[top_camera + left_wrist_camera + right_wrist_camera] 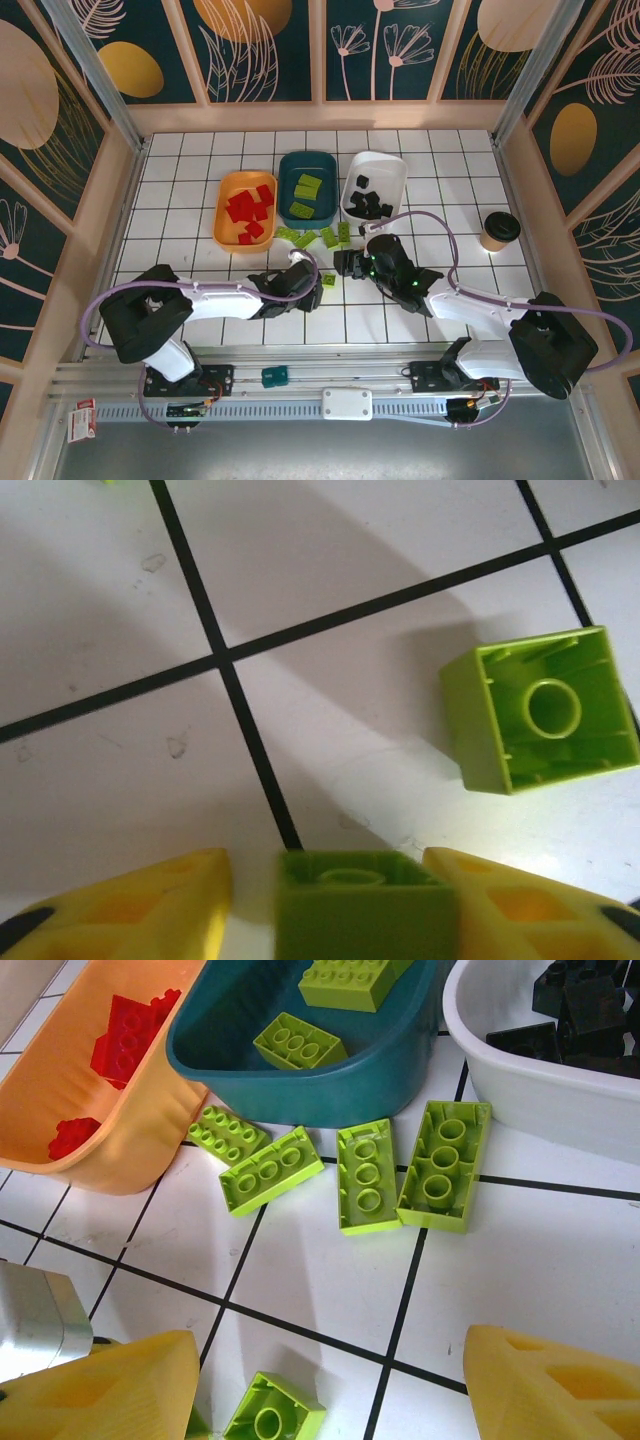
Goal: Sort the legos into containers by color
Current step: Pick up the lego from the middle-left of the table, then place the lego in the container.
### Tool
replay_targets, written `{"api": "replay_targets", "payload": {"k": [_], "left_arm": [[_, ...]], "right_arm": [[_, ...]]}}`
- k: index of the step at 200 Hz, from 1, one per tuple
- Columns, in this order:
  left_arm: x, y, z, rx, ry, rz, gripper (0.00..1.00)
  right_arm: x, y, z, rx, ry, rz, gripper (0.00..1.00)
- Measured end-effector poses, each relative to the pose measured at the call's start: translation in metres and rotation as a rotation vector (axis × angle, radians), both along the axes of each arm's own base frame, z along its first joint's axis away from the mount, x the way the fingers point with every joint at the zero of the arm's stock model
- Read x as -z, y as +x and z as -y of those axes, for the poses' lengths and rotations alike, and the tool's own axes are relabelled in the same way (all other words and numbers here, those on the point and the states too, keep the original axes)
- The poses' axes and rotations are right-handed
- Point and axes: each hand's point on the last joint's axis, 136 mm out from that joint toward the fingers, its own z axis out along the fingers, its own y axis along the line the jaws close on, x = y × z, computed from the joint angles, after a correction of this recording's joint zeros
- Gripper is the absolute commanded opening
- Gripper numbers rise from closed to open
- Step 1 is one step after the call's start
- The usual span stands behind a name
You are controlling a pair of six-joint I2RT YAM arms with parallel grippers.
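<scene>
Top external: orange tray [222,225], teal tray [290,165] and white tray [385,175] stand in a line across the far table [180,200]. Red bricks [250,208] sit in the orange one, black bricks [368,205] in the white, a few lime ones in the teal. The left gripper [303,268] and right gripper [349,262] hang side by side just at 6 o'clock of a loose row of lime bricks [328,237]. The teal tray lies at 12 o'clock from the left gripper, beyond that row.

Left wrist: a small lime brick [365,910] sits between the yellow fingers [130,910]. It touches the right finger and a clear gap shows on the left side, so it is not yet clamped. An inverted lime brick [540,710] lies on the table at 1 o'clock, apart.

Right wrist: the fingers are spread wide with nothing between them. The row of four lies at 12 o'clock against the teal tray's wall. The two right bricks have their long axes near 12-to-6 and the two left ones are skewed. The left arm looks better placed to reach the teal tray, the right arm nearer the row.
</scene>
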Motion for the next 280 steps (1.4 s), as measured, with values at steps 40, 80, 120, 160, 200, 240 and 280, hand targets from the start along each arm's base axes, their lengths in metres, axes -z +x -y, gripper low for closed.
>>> {"api": "replay_targets", "payload": {"k": [40,80,120,160,200,240,280], "left_arm": [[-0.003,0.002,-0.001,-0.002,0.003,0.009,0.33],[-0.038,0.031,0.0,-0.056,-0.087,0.055,0.29],[-0.116,0.122,-0.011,-0.216,-0.217,0.197,0.29],[-0.148,0.202,0.004,-0.269,-0.277,0.27,0.29],[-0.093,0.241,0.021,-0.276,-0.21,0.189,0.32],[-0.068,0.253,0.035,-0.259,-0.186,0.135,0.49],[-0.089,0.259,0.042,-0.243,-0.239,0.15,0.71]], "right_arm": [[-0.001,0.001,0.002,0.01,-0.003,0.007,0.71],[-0.009,0.002,0.004,0.021,0.008,0.025,0.71],[-0.009,0.002,0.004,0.024,0.01,0.025,0.71],[-0.007,0.001,0.005,0.027,0.012,0.017,0.71],[0.005,-0.004,0.009,0.026,-0.006,-0.008,0.71],[0.007,-0.009,0.005,0.014,0.0,-0.015,0.72],[0.023,-0.02,-0.007,-0.019,-0.024,-0.055,0.74]]}}
